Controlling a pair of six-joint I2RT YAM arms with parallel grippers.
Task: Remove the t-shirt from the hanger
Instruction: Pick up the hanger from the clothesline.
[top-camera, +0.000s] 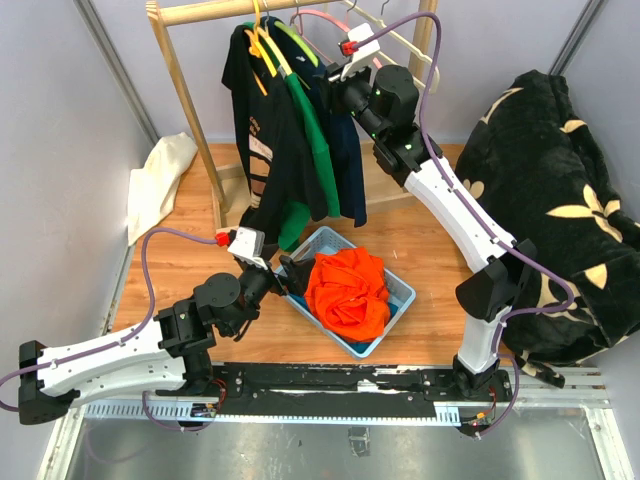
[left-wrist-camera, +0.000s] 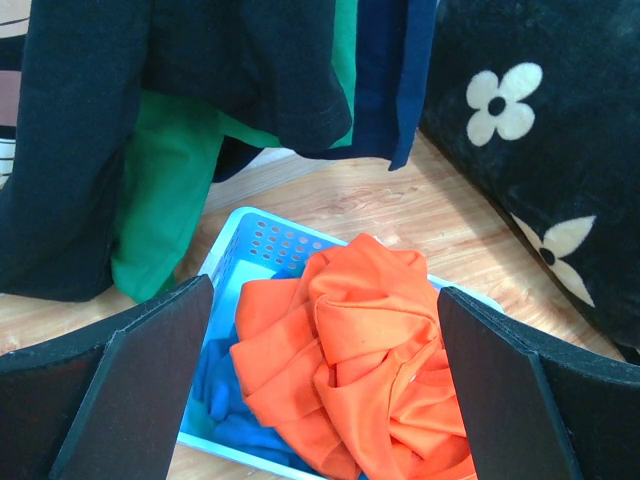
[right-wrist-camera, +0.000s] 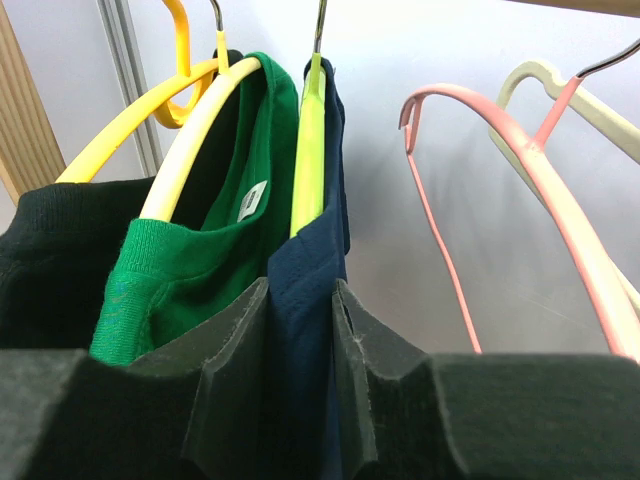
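Navy fabric of the t-shirt (right-wrist-camera: 337, 190) is pinched between the pads of my right gripper (right-wrist-camera: 300, 295). Its jaws are narrow and sit just below the shoulder edge, where the shirt hangs on the lime hanger (right-wrist-camera: 310, 160) at the far rack. On its left the green t-shirt (right-wrist-camera: 200, 250) lies against it. On its right I see open room until the pink hanger (right-wrist-camera: 520, 160). My left gripper (left-wrist-camera: 322, 290) stands wide and holds nothing, on the near side, over the blue basket (left-wrist-camera: 250, 235) with an orange garment (left-wrist-camera: 370, 330) heaped inside.
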